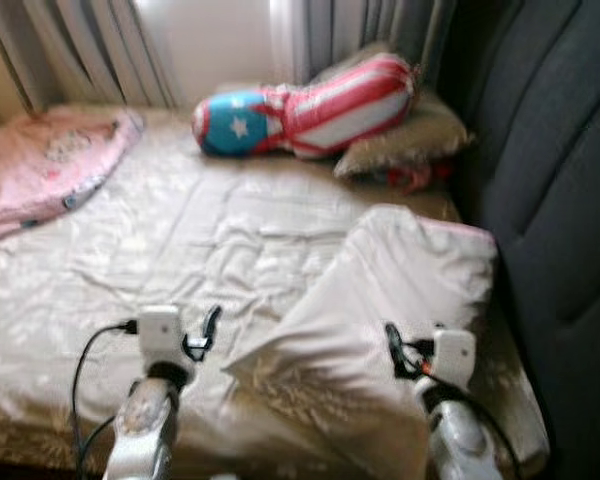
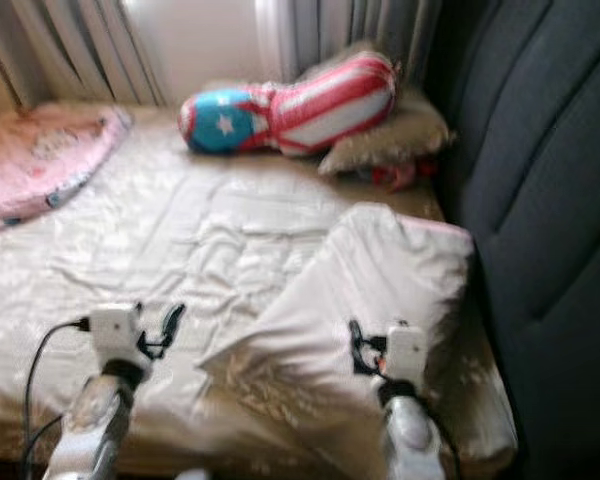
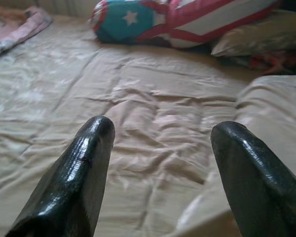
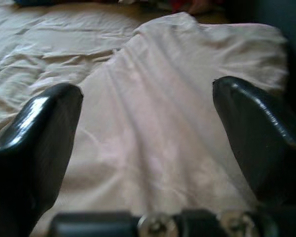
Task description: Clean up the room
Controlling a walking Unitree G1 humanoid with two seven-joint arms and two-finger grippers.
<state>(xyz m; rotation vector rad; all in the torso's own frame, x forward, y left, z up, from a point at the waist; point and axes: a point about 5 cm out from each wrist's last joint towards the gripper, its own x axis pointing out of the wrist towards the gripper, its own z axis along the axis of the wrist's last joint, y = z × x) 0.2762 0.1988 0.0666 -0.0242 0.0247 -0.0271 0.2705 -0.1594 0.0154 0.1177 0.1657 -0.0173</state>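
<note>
Over by the dark padded headboard [image 1: 550, 190] on the right, a beige pillow lies on the bed [image 1: 160, 250] — its near end is cut off by the bottom of the head views and partly covered by the right arm. Everything's a bit blurry. Its long axis runs from the near edge up toward the headboard side, with one corner pointing left toward the left gripper [image 1: 205, 335].

Count: one near beige pillow, one red-white-blue star bolster [image 1: 300, 110], one beige pillow [image 1: 405, 140] under it, one pink quilt [image 1: 50, 165] at far left, cropped by the frame. Something red [image 1: 410, 178] pokes out beneath the far pillow — can't tell what.

Left gripper hangs over the wrinkled sheet just beside the near pillow, fingers [image 3: 84, 168] spread and empty. Right gripper [image 4: 148, 143] is over the near pillow, fingers spread apart, nothing held.
</note>
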